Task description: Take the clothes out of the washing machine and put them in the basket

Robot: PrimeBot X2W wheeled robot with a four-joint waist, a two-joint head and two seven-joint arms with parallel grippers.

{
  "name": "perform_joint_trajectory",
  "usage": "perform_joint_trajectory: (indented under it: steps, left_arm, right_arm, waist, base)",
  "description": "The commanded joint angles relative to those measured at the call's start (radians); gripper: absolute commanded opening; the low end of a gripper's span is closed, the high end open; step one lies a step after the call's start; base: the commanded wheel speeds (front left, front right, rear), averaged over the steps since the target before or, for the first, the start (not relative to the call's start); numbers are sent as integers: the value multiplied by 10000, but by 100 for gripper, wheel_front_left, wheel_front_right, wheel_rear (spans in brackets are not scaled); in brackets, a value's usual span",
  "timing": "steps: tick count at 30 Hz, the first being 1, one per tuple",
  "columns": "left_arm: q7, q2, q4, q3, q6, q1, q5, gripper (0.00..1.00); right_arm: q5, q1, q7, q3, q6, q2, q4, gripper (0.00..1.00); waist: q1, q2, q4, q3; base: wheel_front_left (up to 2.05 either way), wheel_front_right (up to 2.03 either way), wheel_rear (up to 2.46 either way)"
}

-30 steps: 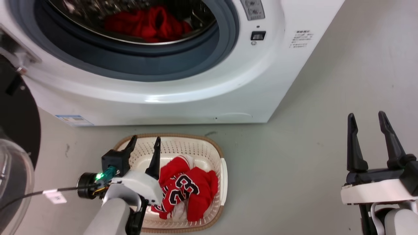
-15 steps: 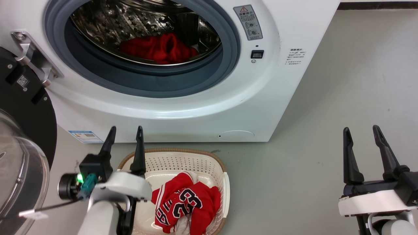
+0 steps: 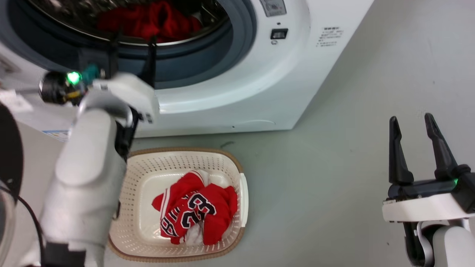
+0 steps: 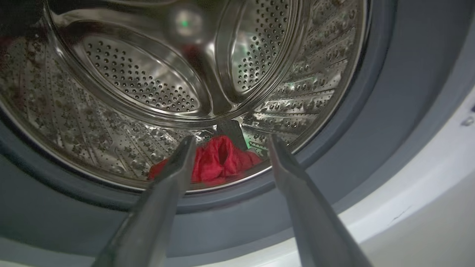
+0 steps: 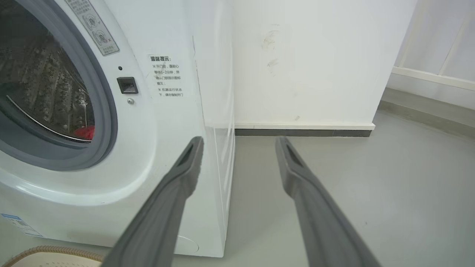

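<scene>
A grey floor (image 3: 334, 167) is running out to the right of the washing machine (image 3: 230, 92), and a white wall (image 5: 297, 55) is standing behind it. The left fingers (image 4: 167, 185) are hanging spread apart and empty just in front of the machine's porthole. They are framing the plain red garment (image 4: 219, 159), which is lying at the bottom front of the drum (image 4: 141, 78), partly hidden behind the grey gasket (image 3: 207, 63). The jersey (image 3: 193, 211) is lying in the basket (image 3: 178, 150), which is sitting on the floor just in front of the machine.

The gasket lip looks like the main hazard. The fingers are aiming about level with it, so a low entry is likely to catch the tips on the rubber. A dark drum rib (image 4: 232, 129) is sitting right behind the cloth, and a deep reach risks closing on steel instead. A pinch on a single fold may slip, leaving the garment draped over the lip or dropped on the floor short of the basket.

The open door (image 3: 9, 159) is standing to the left of the machine, close beside the left arm, and a cable (image 3: 33, 222) is trailing there, so either could snag. The right fingers (image 3: 399, 155) are open and empty, well to the right of the machine and blocking nothing.
</scene>
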Motion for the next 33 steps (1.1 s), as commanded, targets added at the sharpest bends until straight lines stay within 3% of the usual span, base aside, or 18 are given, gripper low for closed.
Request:
perform_joint_trajectory:
  steps: [1, 17, 33]
  left_arm:
    - [179, 90, 283, -67, -98, -411, 31, 100]
    - [3703, 1447, 4036, -710, -596, -5794, -136, 100]
    - [7444, 2251, 5707, -1690, -612, -8857, -303, 100]
  right_arm:
    - [61, -206, -24, 5, -7, 9, -40, 100]
    - [834, -1404, -24, 284, -7, 14, -217, 100]
    - [1335, -1720, -24, 569, -7, 11, -365, 100]
  waist:
    - [0, 0, -345, 474]
    - [0, 0, -1658, 2948]
    - [0, 0, -2292, 4152]
  base:
    - [0, 0, 0]
    - [0, 0, 0]
    - [0, 0, 0]
